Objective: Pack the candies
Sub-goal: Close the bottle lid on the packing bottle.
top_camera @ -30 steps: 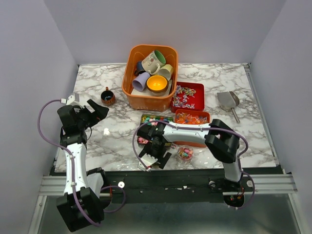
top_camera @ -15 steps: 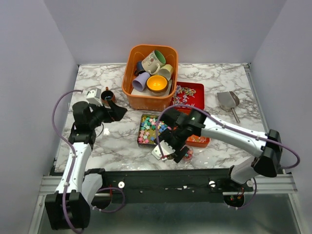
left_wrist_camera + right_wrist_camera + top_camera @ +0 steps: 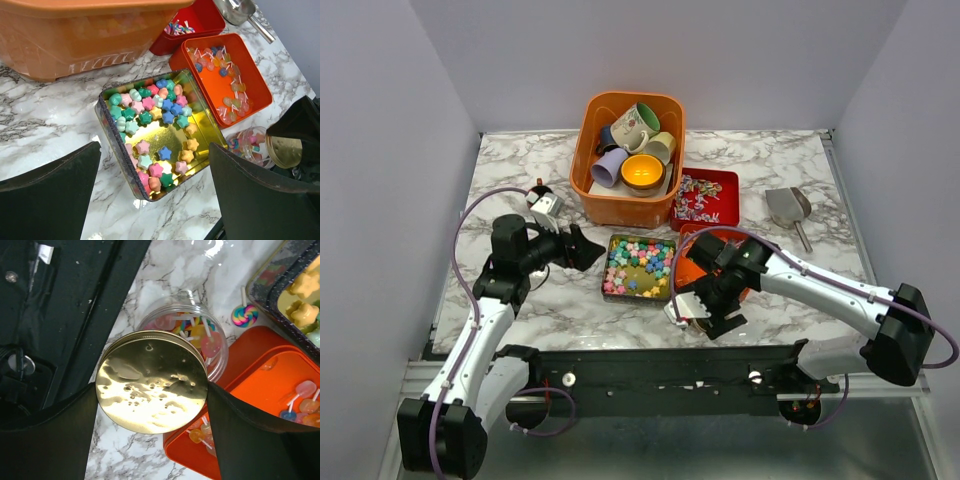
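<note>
**Capping step.** Your right gripper (image 3: 151,390) is clamped across a gold lid (image 3: 145,372). The lid hangs just above a clear jar (image 3: 161,315) that stands near the front edge of the marble table (image 3: 770,160). It sits off-centre, so part of the jar's mouth and the candies (image 3: 200,332) inside show beyond its rim.

Judged from this, the jar is filled and closing it is the step in hand. Your next move calls for centring the lid over the mouth, levelling it, then lowering it. The upright sticks may foul the seat.

More candies lie in the gilt tin (image 3: 159,134), the orange tray (image 3: 215,85) and the red tray (image 3: 210,20). A loose lollipop (image 3: 244,315) lies beside the jar.

Your left gripper (image 3: 585,248) hovers just left of the tin, fingers wide apart, holding nothing.
</note>
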Robot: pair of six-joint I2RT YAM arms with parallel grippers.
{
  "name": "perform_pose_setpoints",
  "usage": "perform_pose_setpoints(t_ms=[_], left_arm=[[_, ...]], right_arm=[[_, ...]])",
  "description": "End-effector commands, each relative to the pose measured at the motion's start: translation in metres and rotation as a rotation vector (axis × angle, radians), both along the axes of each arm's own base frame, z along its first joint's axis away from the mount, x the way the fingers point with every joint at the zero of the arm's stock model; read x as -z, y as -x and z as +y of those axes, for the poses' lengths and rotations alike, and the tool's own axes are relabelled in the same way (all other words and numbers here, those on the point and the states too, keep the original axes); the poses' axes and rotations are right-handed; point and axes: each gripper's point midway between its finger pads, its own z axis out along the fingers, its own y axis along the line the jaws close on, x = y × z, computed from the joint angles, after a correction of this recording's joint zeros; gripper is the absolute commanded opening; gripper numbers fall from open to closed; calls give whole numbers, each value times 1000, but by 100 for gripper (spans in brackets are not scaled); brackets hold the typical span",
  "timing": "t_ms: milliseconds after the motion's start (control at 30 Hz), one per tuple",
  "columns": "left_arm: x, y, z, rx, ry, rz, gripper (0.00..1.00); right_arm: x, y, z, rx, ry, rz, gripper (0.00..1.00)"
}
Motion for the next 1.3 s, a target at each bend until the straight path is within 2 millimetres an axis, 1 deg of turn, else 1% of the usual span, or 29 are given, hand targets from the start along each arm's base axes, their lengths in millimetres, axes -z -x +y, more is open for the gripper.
perform_pose_setpoints(t_ms=[0, 167, 333, 500, 700, 800, 1167, 1267], left_arm=[[0, 8, -5, 49, 4, -10, 99], [1, 9, -5, 46, 4, -17, 99], [6, 14, -4, 48, 0, -8, 99], [9, 15, -3, 45, 0, -8, 99], [10, 17, -5, 53, 6, -9, 99], [10, 17, -5, 58, 8, -11, 99], [11, 19, -6, 60, 12, -11, 99], [13, 19, -5, 58, 13, -10, 99]], right_arm=[[3, -20, 10, 61, -26, -82, 79], [7, -29, 22, 68, -37, -85, 79], [11, -29, 27, 50, -30, -61, 79], [20, -27, 22, 37, -1, -46, 79], [24, -23, 17, 39, 24, -29, 79], [23, -19, 14, 28, 38, -12, 79], [16, -15, 14, 24, 44, 13, 80], [17, -15, 14, 27, 44, 12, 81]])
